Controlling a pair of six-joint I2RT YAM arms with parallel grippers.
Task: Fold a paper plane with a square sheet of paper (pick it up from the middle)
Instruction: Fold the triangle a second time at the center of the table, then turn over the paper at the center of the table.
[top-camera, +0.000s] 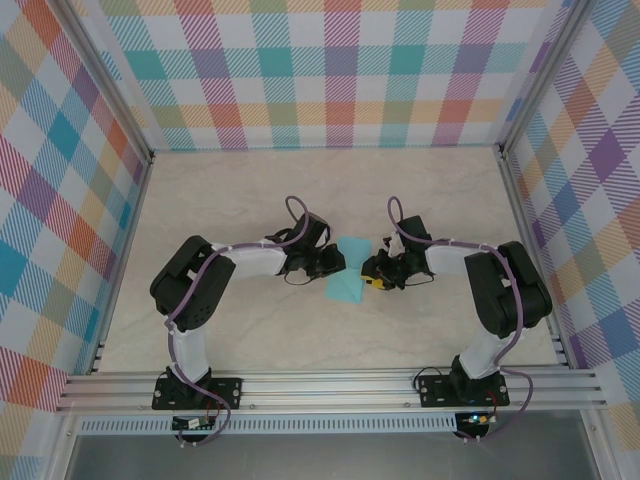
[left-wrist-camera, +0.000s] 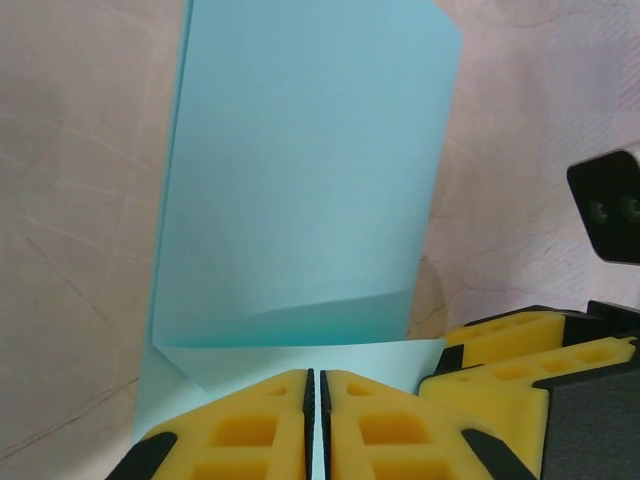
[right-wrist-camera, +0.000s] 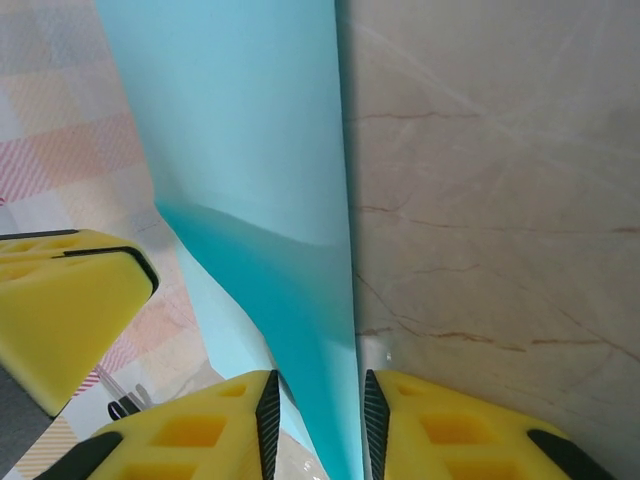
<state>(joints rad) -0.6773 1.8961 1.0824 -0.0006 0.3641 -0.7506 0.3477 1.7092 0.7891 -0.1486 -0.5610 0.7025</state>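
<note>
Sheet: a thin light-teal square sheet of paper (top-camera: 348, 272) lies mid-worktop on the pale marble-look worktop (top-camera: 250, 200), between the two arms.
Top camera: the left end effector (top-camera: 333, 264) is at the sheet's left edge and the right end effector (top-camera: 376, 275) at its right edge (the fingers are too small to read from up there); the sheet looks creased.
Left wrist camera: here the sheet (left-wrist-camera: 300, 180) shows a flap lifted off its base. The left end effector (left-wrist-camera: 312, 420) is pinched nearly closed on the near edge, with a sliver of teal between the pads. The other arm's yellow fingers (left-wrist-camera: 520, 345) sit just right.
Right wrist camera: the right end effector (right-wrist-camera: 316, 430) stands parted, and the raised teal flap (right-wrist-camera: 250, 150) passes through the gap unclamped. The left arm's yellow finger (right-wrist-camera: 60, 310) sits beside it.
</note>
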